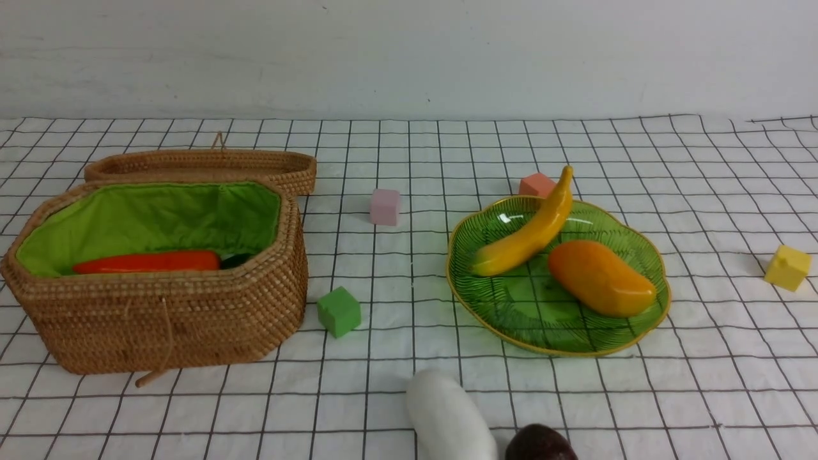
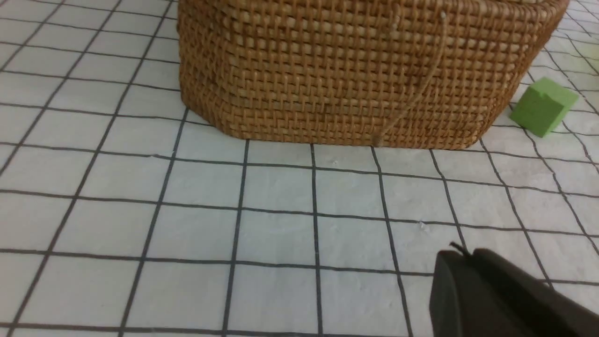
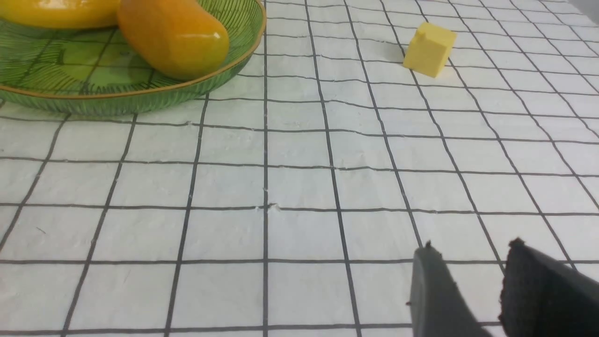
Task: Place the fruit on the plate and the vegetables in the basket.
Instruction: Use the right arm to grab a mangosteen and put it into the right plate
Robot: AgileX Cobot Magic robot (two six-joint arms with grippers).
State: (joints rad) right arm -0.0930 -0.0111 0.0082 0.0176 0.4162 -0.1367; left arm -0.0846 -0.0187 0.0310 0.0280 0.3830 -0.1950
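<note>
Left gripper (image 2: 469,256): fingers pressed together, nothing in them, low over the surface (image 2: 281,224). The basket (image 2: 355,75) stands ahead of it, near but not touching, with the green cube (image 2: 543,106) just beside the basket's corner.

Right gripper (image 3: 472,250): fingers spread, nothing between them. The plate (image 3: 140,100) is well ahead of it, and the yellow cube (image 3: 429,49) is also ahead, both apart from it.

Front view: neither gripper shows.
- Banana (image 1: 530,233) and mango (image 1: 601,278) lie on the plate.
- Carrot (image 1: 147,262) lies in the basket, its lower half hidden by the rim. There's a dark bit at its end, can't tell what.
- White radish (image 1: 447,415) and dark fruit (image 1: 540,445) lie on the surface at the near edge, touching or nearly so. Both are cut off by the frame.
</note>
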